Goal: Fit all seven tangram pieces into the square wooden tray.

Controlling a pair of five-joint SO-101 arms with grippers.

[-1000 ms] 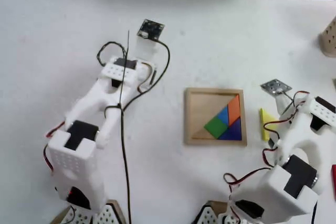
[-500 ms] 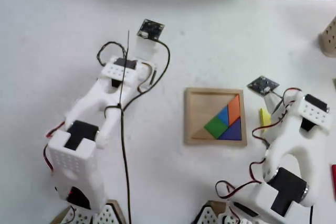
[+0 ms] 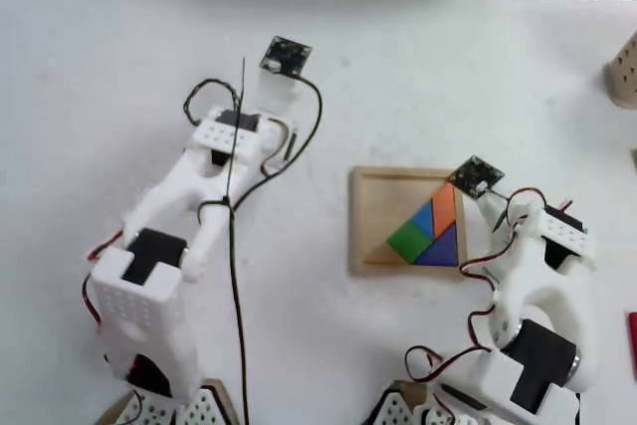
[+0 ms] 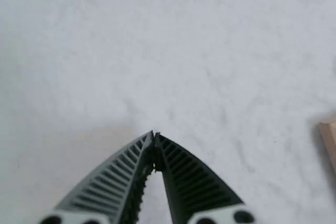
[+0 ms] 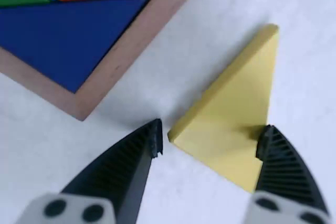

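Note:
The square wooden tray (image 3: 370, 218) sits mid-table and holds a green piece (image 3: 408, 240), a light blue piece (image 3: 425, 218), an orange piece (image 3: 445, 208) and a dark blue piece (image 3: 443, 246) in its right half. A yellow triangle (image 5: 233, 129) lies flat on the table just off the tray's corner (image 5: 131, 56). My right gripper (image 5: 210, 139) is open, and its fingertips straddle the triangle's wide end. The right arm (image 3: 542, 246) stands right beside the tray. My left gripper (image 4: 154, 137) is shut on nothing, over bare table left of the tray's edge (image 4: 329, 140).
The left arm (image 3: 214, 161) stretches across the left half of the table with a black cable (image 3: 235, 246) trailing along it. A pegged wooden block (image 3: 624, 72) stands at the far right edge. A red thing (image 3: 632, 330) pokes in at the right.
The right arm has swung left toward the tray and now covers the yellow triangle in the high view. The left arm has not moved.

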